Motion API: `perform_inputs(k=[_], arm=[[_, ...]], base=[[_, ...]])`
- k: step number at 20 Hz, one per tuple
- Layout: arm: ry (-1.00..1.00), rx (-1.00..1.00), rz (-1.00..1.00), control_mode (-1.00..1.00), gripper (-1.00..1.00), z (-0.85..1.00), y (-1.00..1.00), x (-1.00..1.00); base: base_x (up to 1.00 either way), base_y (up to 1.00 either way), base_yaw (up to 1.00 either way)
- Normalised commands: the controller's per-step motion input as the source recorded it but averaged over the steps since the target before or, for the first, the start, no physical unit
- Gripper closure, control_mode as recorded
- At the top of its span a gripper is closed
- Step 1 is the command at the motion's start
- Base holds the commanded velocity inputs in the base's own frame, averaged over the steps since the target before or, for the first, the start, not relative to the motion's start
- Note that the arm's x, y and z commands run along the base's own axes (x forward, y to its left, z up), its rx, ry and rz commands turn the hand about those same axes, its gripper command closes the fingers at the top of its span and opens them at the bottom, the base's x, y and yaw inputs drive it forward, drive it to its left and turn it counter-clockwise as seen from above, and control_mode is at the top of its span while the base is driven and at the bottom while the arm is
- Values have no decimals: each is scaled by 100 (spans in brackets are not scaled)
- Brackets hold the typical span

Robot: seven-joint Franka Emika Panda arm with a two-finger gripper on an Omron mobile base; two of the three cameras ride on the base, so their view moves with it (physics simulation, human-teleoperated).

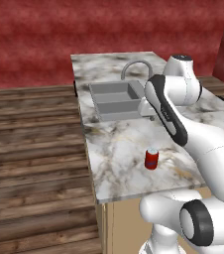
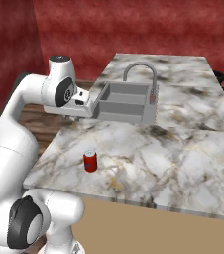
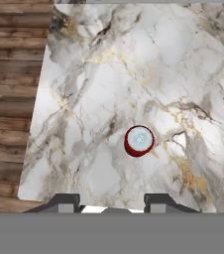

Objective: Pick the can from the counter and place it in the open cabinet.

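Left base view – can: small red cylindrical drink can with a silver top [image 1: 151,158] stands upright on the white-grey veined marble bench [image 1: 119,163], near the front edge, well apart from the grey double-basin sink [image 1: 115,100] and curved metal faucet [image 1: 136,67].
Left base view – arm: white arm bends over the sink's near side; gripper hidden behind the forearm.
Right base view – can: upright [image 2: 90,160], nothing touching it, bare polished stone around.
Right base view – gripper: [image 2: 73,117] high above the near end of the bench; too small to read the jaws.
Hand view – can: seen from above, round silver lid, red rim [image 3: 139,140].
Hand view – gripper: fingertips [image 3: 65,204] stand apart, nothing between.
Handling (judgement): light, rigid thin metal, smooth and likely slippery; take the side wall at mid-height, moderate squeeze.
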Motion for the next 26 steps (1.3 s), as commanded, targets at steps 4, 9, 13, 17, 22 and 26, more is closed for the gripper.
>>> perform_inputs(k=[4, 9, 13, 17, 22, 26], arm=[[1, 0, 4, -100, -100, 0, -8, -1], [2, 0, 14, -100, -100, -1, -2, -12], [0, 0, 20, -100, -100, -2, -1, -25], [0, 0, 22, -100, -100, -6, 0, -26], [0, 2, 21, -100, -100, -18, -14, -20], [-2, 7, 21, -100, -100, -23, -18, -19]], base=[[0, 0, 0], [0, 0, 0], [0, 0, 0], [0, 0, 0], [0, 0, 0], [0, 0, 0]])
